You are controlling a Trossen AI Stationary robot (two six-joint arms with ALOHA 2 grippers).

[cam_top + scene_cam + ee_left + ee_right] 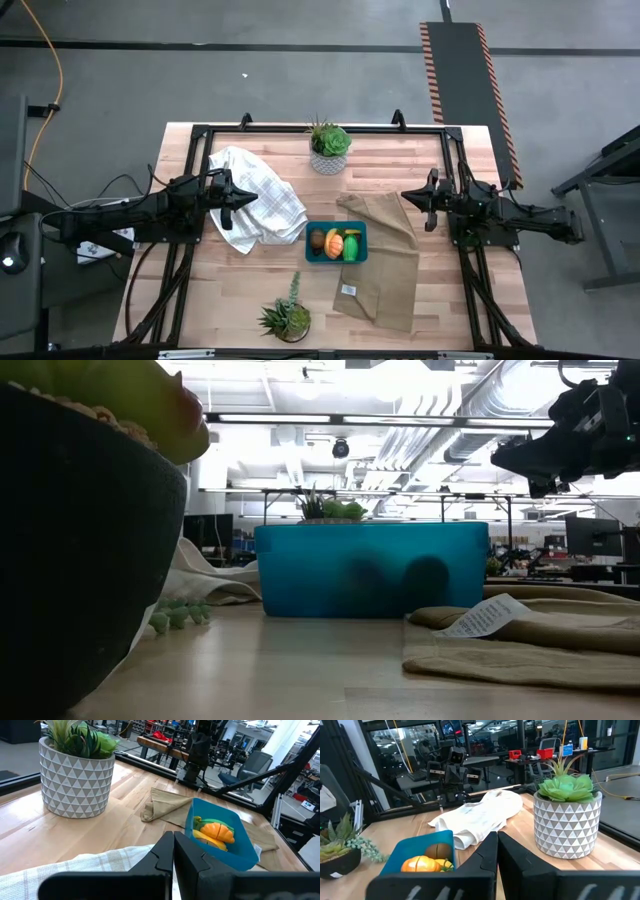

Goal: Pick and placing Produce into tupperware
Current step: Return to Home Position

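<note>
A robotics lab: exposed ceiling ducts (480,410), strip lights (400,420), far workbenches (530,759) with monitors (592,535), concrete floor (250,80), hazard-striped ramp (465,80).

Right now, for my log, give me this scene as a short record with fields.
bin: mid-table, between white cloth and tan cloth
produce: brown, orange, green pieces, all in bin
left gripper: shut, above white cloth
right gripper: shut, table's right side
far plant, near plant: outside bin

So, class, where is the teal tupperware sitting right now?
High view: the tupperware sits near the middle of the table, between the white cloth on the robot's left and the tan cloth on its right.
</note>
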